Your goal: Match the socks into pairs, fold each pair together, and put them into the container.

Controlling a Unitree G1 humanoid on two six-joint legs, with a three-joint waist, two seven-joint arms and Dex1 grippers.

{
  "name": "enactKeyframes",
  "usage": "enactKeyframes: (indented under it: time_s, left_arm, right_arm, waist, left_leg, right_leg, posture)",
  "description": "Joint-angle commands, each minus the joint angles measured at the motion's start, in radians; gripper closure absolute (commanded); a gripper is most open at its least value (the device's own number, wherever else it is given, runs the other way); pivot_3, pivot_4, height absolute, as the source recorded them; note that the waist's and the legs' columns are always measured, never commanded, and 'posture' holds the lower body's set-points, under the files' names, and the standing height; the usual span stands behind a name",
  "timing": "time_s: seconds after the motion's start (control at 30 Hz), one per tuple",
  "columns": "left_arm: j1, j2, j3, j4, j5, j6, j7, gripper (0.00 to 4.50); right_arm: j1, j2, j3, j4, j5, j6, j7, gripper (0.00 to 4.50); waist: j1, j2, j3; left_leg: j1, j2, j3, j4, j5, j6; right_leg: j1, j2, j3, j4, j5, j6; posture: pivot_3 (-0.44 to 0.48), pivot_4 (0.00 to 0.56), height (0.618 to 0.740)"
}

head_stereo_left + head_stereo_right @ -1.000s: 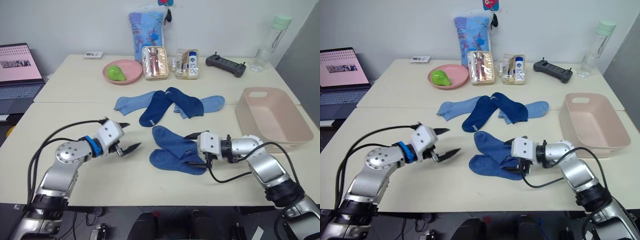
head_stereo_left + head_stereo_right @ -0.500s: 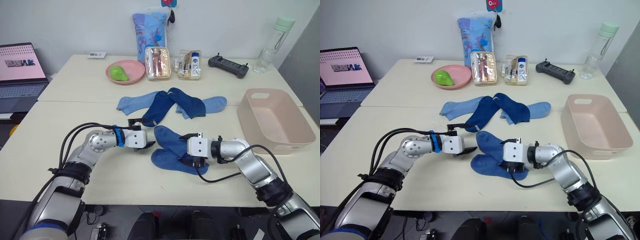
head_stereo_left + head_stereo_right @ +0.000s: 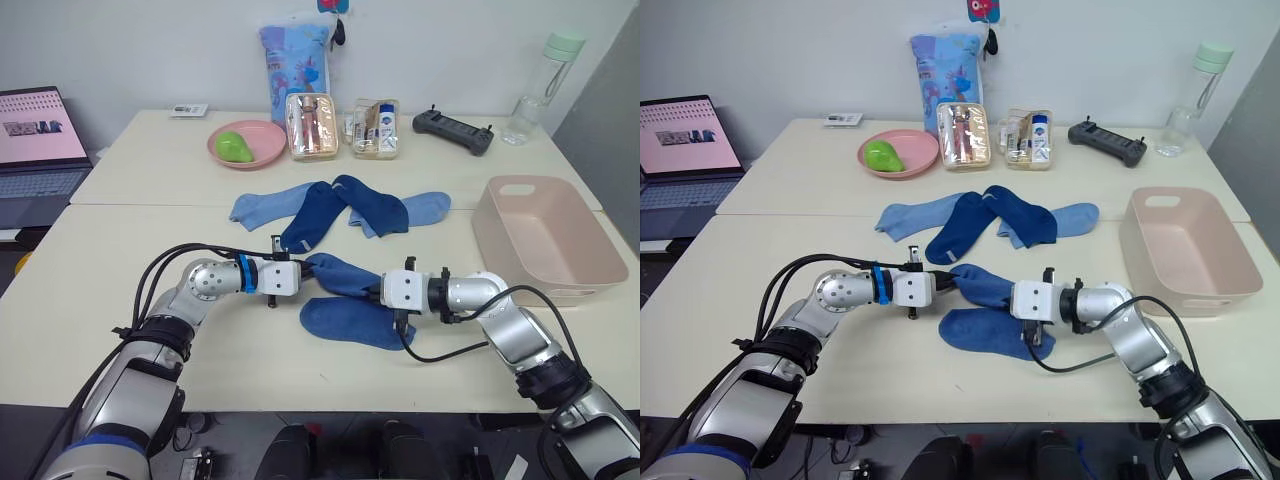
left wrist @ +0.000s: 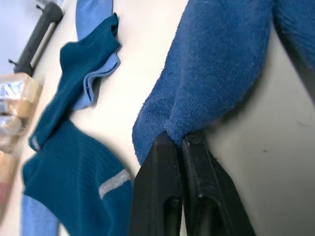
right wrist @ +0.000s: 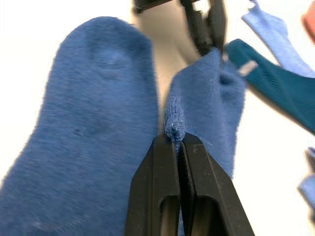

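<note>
Left eye view: left gripper (image 3: 308, 266) and right gripper (image 3: 374, 291) each pinch opposite ends of one blue sock (image 3: 340, 277), above its mate (image 3: 345, 322); container (image 3: 541, 240) sits well right.

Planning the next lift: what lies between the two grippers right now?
One blue sock, pinched at each end by the left gripper and right gripper. Head views show it; a second sock lies beside.

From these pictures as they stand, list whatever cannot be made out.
- Lower sock: its right end is hidden behind the right gripper.
- Laptop: cut off at the edge, screen text too small.
- Pouches: contents too small to identify.
</note>
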Motion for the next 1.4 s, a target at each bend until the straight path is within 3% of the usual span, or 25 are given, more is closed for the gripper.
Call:
enactKeyframes:
  time_s: [0.03, 0.2, 0.43, 0.5, 0.6, 0.9, 1.13, 1.17, 1.33, 1.4]
  left_arm:
    - [0.031, -0.005, 0.041, -0.099, -0.138, 0.112, -0.114, 4.48]
    - [0.089, 0.06, 0.106, -0.403, -0.343, 0.432, -0.27, 4.48]
    - [0.29, 0.266, 0.172, -0.995, -0.703, 1.146, -0.367, 4.48]
    - [0.33, 0.307, 0.179, -1.097, -0.793, 1.307, -0.358, 4.48]
    - [0.353, 0.326, 0.167, -1.161, -0.826, 1.414, -0.344, 4.48]
    - [0.358, 0.364, 0.064, -1.164, -0.778, 1.5, -0.418, 4.48]
    - [0.343, 0.37, 0.053, -1.072, -0.665, 1.328, -0.493, 4.48]
    - [0.337, 0.354, 0.059, -1.054, -0.661, 1.325, -0.481, 4.01]
    - [0.349, 0.336, 0.044, -1.008, -0.55, 1.188, -0.458, 2.52]
    - [0.346, 0.301, 0.077, -1.003, -0.545, 1.146, -0.421, 2.52]
  right_arm:
    - [-0.04, 0.022, -0.075, 0.003, 0.084, 0.043, 0.005, 4.5]
    - [-0.089, 0.034, -0.149, -0.007, 0.229, 0.158, 0.068, 4.5]
    - [-0.043, -0.062, -0.22, -0.193, 0.466, 0.482, 0.167, 4.5]
    - [-0.02, -0.094, -0.243, -0.256, 0.546, 0.593, 0.176, 4.5]
    - [0.013, -0.132, -0.262, -0.31, 0.62, 0.688, 0.178, 4.5]
    - [0.138, -0.202, -0.252, -0.441, 0.73, 0.83, 0.141, 4.5]
    - [0.164, -0.189, -0.265, -0.468, 0.755, 0.829, 0.092, 4.5]
    - [0.164, -0.19, -0.259, -0.466, 0.753, 0.824, 0.088, 4.5]
    - [0.167, -0.182, -0.235, -0.458, 0.739, 0.806, 0.064, 4.5]
    - [0.166, -0.182, -0.234, -0.459, 0.743, 0.807, 0.056, 4.5]
  waist:
    - [-0.002, 0.0, 0.0]
    - [-0.008, 0.0, 0.001]
    - [-0.021, 0.0, 0.001]
    - [-0.023, 0.001, 0.001]
    - [-0.022, 0.0, 0.001]
    - [-0.023, 0.0, 0.001]
    - [-0.023, 0.0, 0.001]
    - [-0.023, 0.0, 0.001]
    - [-0.023, 0.0, 0.001]
    - [-0.022, 0.0, 0.001]
  left_leg:
    - [0.0, 0.0, 0.0, 0.0, 0.0, 0.0]
    - [-0.002, 0.001, -0.001, 0.0, 0.0, 0.0]
    - [-0.002, 0.002, -0.003, 0.0, 0.0, 0.0]
    - [-0.002, 0.002, -0.003, -0.001, 0.0, 0.0]
    - [-0.002, 0.002, -0.005, 0.0, 0.0, 0.0]
    - [-0.002, 0.001, -0.004, -0.001, 0.0, 0.0]
    - [-0.002, 0.001, -0.004, -0.001, 0.0, 0.0]
    - [-0.002, 0.001, -0.004, -0.001, 0.0, 0.0]
    - [-0.002, 0.001, -0.004, -0.001, 0.0, 0.0]
    - [-0.002, 0.001, -0.004, -0.001, 0.0, 0.0]
  right_leg:
    - [0.0, 0.0, 0.0, 0.0, 0.0, 0.0]
    - [-0.001, 0.0, 0.002, 0.0, 0.0, 0.0]
    - [-0.001, 0.0, 0.003, -0.001, 0.0, 0.0]
    - [-0.001, 0.0, 0.002, 0.0, 0.0, 0.0]
    - [0.0, 0.0, 0.001, 0.0, 0.0, 0.0]
    - [0.0, 0.0, 0.002, -0.001, -0.001, 0.0]
    - [0.0, 0.001, 0.002, -0.001, -0.001, 0.0]
    - [0.0, 0.001, 0.002, -0.001, -0.001, 0.0]
    - [0.0, 0.001, 0.002, -0.001, -0.001, 0.0]
    - [0.0, 0.0, 0.002, -0.001, -0.001, 0.0]
  posture:
    - [0.0, 0.15, 0.74]
    - [0.0, 0.15, 0.74]
    - [0.0, 0.15, 0.74]
    - [0.0, 0.15, 0.74]
    - [0.0, 0.15, 0.74]
    - [0.0, 0.15, 0.74]
    - [0.0, 0.15, 0.74]
    - [0.0, 0.15, 0.74]
    - [0.0, 0.15, 0.74]
    - [0.0, 0.15, 0.74]
